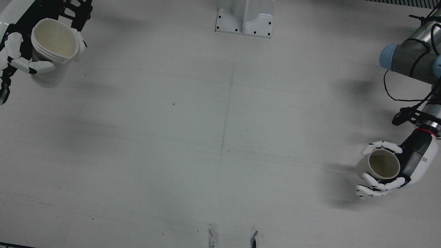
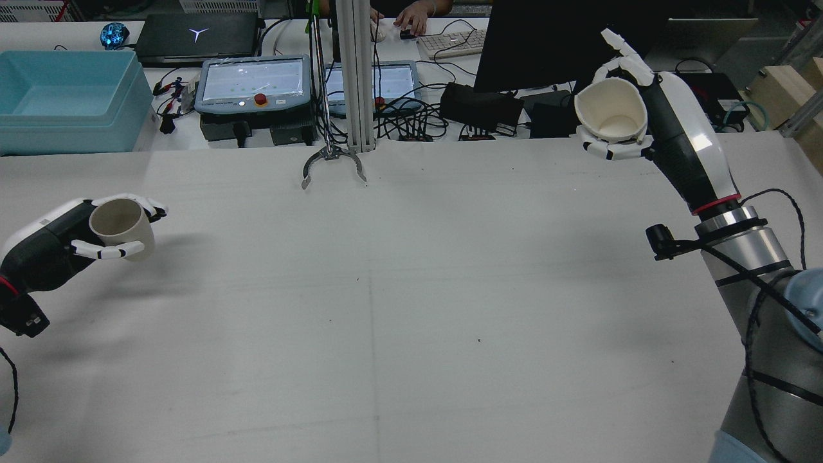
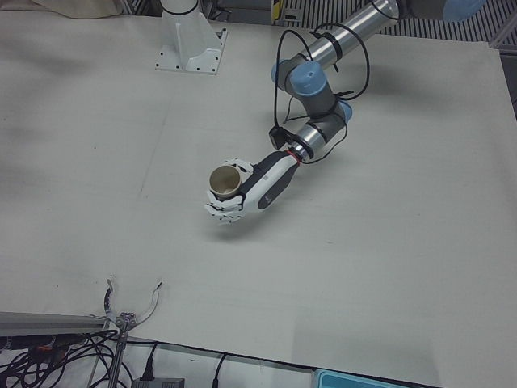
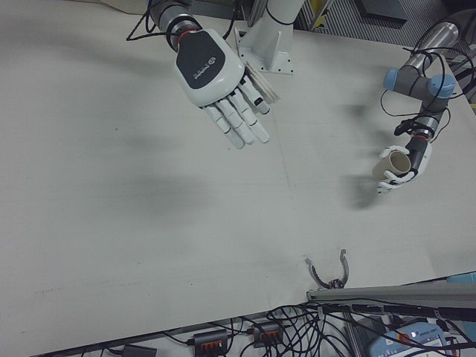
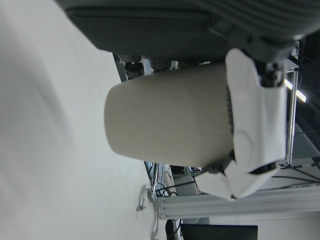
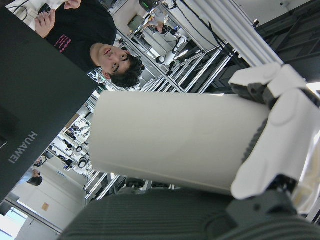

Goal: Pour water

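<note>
Your left hand's [image 2: 48, 241] fingers [image 2: 96, 251] are wrapping a paper cup [image 2: 122, 226] low over the surface's [image 2: 411, 308] left edge. Your right hand's [image 2: 669, 128] fingers [image 2: 607, 149] are gripping a white cup [image 2: 611, 110] held high and tilting at far right.

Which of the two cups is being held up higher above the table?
The cup in the right hand, the larger white cup, is raised high. The smaller beige cup in the left hand hangs low near the table.
</note>
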### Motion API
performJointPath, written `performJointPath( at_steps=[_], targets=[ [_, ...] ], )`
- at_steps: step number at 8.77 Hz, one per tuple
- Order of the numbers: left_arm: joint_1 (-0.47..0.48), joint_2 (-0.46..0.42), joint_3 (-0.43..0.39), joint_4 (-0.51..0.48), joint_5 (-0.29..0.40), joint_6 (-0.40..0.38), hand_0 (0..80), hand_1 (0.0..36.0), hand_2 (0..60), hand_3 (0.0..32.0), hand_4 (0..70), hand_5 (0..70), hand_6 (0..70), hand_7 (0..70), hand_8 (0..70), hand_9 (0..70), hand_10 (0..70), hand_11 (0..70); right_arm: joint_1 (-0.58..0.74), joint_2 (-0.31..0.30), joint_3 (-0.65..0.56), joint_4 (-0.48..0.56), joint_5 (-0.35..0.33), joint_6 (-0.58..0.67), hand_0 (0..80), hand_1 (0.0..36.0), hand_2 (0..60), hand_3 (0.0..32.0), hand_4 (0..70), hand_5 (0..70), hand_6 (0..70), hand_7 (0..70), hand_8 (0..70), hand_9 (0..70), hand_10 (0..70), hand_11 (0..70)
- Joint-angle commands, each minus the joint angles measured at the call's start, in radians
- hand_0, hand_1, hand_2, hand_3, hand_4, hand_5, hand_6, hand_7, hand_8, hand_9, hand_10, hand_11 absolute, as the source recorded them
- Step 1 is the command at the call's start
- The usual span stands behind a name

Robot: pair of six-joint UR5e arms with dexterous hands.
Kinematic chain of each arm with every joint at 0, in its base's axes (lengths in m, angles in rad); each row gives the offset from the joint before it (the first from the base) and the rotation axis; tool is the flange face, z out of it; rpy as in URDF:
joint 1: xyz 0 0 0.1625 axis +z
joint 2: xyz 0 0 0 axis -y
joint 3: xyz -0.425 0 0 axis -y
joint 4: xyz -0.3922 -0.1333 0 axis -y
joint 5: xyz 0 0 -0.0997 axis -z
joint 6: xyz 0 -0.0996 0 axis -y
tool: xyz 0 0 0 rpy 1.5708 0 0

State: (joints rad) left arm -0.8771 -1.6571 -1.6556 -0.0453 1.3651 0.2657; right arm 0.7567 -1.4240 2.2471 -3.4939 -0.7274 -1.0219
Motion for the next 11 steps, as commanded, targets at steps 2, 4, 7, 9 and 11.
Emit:
performJointPath(
  at_steps=[2,4,7,9,11],
  targets=[
    [-0.109,0.082,0.267,-0.259,-0.114,-0.009,51.7,36.0,60.0,0.0,43.5,70.0,21.9,32.7,17.8,26.7,10.0,16.9,0.024,-0.072,-0.001,-0.004,0.016,0.105,44.1,18.6,46.8,0.0,16.3,70.0,6.4,9.6,3.4,7.1,7.1,11.5],
    [-0.103,0.073,0.38,-0.339,-0.122,-0.009,51.5,36.0,60.0,0.0,42.9,70.0,21.2,32.3,17.5,26.4,9.8,16.7,0.015,-0.07,-0.004,-0.004,0.017,0.102,44.0,18.4,46.1,0.0,16.1,70.0,6.4,9.8,3.4,7.1,7.1,11.4],
    [-0.1,0.056,0.439,-0.363,-0.121,-0.013,52.4,36.0,60.0,0.0,42.5,70.0,20.9,31.8,17.9,26.8,9.7,16.5,0.01,-0.061,-0.018,-0.002,0.02,0.102,44.1,18.2,45.5,0.0,16.3,70.0,6.8,10.4,3.5,7.5,7.2,11.6],
    [-0.102,0.05,0.439,-0.367,-0.121,-0.013,53.2,36.0,60.0,0.0,43.1,70.0,21.4,32.0,18.2,27.0,9.7,16.6,0.012,-0.061,-0.017,-0.002,0.019,0.102,44.2,18.2,45.1,0.0,16.3,70.0,6.9,10.6,3.5,7.4,7.1,11.4],
    [-0.1,0.051,0.441,-0.38,-0.116,-0.011,57.3,36.0,60.0,0.0,39.0,69.5,19.7,30.2,16.2,24.4,9.6,16.3,0.012,-0.061,-0.018,-0.002,0.019,0.103,44.0,18.1,44.9,0.0,15.9,70.0,6.7,10.6,3.4,7.3,7.2,11.5]
  ],
)
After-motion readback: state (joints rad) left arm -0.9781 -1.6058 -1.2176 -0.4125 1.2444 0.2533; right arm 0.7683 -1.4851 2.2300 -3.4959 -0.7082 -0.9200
